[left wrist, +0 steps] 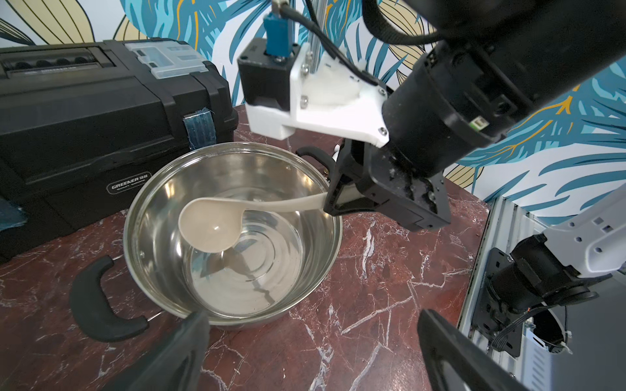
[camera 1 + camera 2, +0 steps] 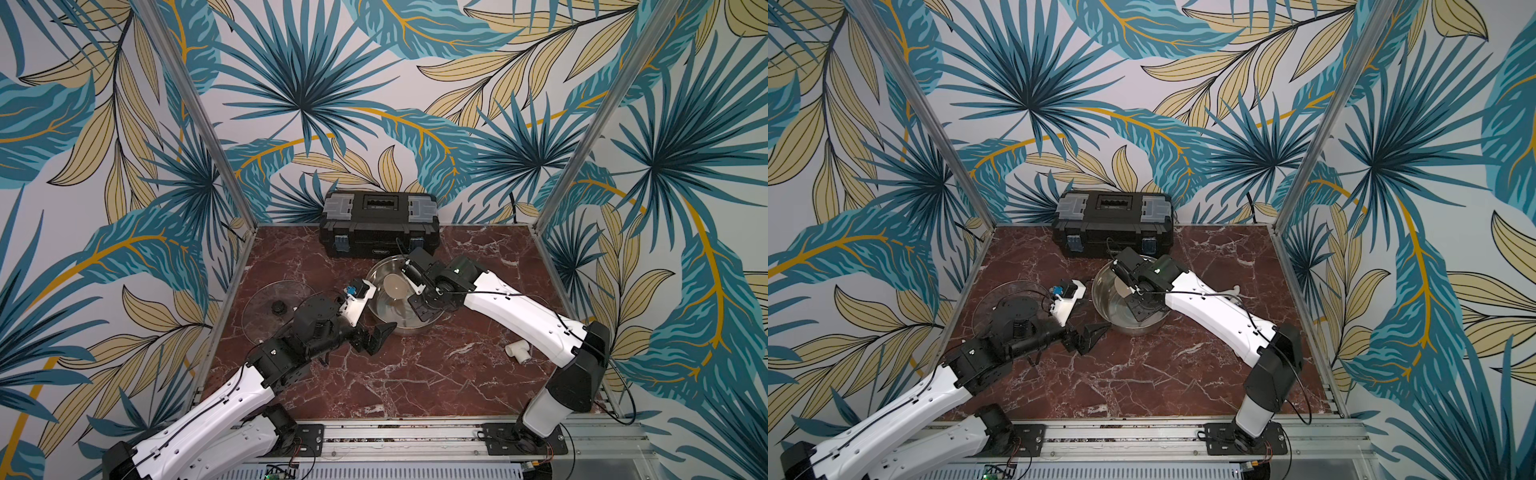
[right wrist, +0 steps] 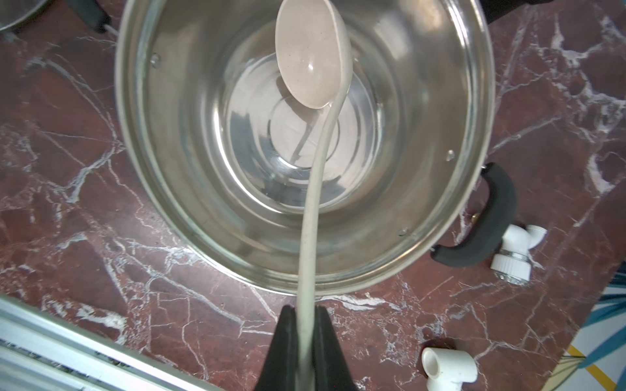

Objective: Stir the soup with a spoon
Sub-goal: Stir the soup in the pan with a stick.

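The spoon, a cream-beige ladle, hangs with its bowl inside the shiny steel pot, above the bottom. Its slim handle runs out over the rim. My right gripper is shut on the handle just outside the rim, and it shows over the pot's right side in both top views. No soup shows; the pot holds only bare reflecting steel. My left gripper stands open and empty on the pot's near left side, one finger close to the pot's wall.
A black-and-grey toolbox stands behind the pot at the back wall. A clear glass lid lies left of the pot, partly under my left arm. A white T-fitting and a white valve piece lie to the pot's right.
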Tool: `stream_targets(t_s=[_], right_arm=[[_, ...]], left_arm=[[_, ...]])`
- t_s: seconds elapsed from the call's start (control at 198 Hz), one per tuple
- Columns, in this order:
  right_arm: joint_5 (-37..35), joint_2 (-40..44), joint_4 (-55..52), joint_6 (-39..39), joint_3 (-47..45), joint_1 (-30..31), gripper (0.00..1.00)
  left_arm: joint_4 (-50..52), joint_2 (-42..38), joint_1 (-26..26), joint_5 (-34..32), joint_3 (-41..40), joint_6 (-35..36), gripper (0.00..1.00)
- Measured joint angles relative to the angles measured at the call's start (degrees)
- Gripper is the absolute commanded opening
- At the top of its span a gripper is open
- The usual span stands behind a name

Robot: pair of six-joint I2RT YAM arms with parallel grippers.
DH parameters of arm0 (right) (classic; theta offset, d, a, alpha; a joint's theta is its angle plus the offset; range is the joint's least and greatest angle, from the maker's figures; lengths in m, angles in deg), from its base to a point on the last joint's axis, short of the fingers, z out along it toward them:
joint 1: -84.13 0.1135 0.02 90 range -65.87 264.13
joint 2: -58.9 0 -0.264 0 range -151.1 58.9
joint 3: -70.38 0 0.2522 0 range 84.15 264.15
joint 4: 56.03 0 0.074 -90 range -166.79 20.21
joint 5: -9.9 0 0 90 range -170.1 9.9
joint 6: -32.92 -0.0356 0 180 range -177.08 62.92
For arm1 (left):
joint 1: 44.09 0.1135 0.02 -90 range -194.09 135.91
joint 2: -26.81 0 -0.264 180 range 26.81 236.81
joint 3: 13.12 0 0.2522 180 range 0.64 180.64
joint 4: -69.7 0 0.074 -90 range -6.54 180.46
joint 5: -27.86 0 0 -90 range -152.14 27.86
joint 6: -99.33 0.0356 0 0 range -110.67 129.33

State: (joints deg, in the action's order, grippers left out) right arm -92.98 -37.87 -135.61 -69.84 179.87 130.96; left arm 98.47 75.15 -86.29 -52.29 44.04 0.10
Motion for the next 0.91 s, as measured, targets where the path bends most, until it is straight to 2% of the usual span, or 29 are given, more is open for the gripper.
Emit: stream_targets(t_s=[0.217, 0.413, 0.61, 0.907], right_arm=[[4.1, 0.6, -0.1, 0.1, -0.7, 2.4, 0.00], [4.4, 5.7, -1.3, -0.6, -6.1, 3.7, 0.00], [0.6, 10.3, -4.2, -2.5, -11.3, 3.6, 0.00], [-8.5, 9.8, -8.0, -4.4, -11.7, 3.3, 0.00]], left_arm=[[-0.2, 0.0, 0.0, 0.0, 0.0, 0.0, 1.00], [-0.2, 0.0, 0.0, 0.0, 0.0, 0.0, 1.00], [-0.2, 0.0, 0.0, 0.0, 0.0, 0.0, 1.00], [-0.8, 0.1, 0.0, 0.2, 0.0, 0.0, 1.00]])
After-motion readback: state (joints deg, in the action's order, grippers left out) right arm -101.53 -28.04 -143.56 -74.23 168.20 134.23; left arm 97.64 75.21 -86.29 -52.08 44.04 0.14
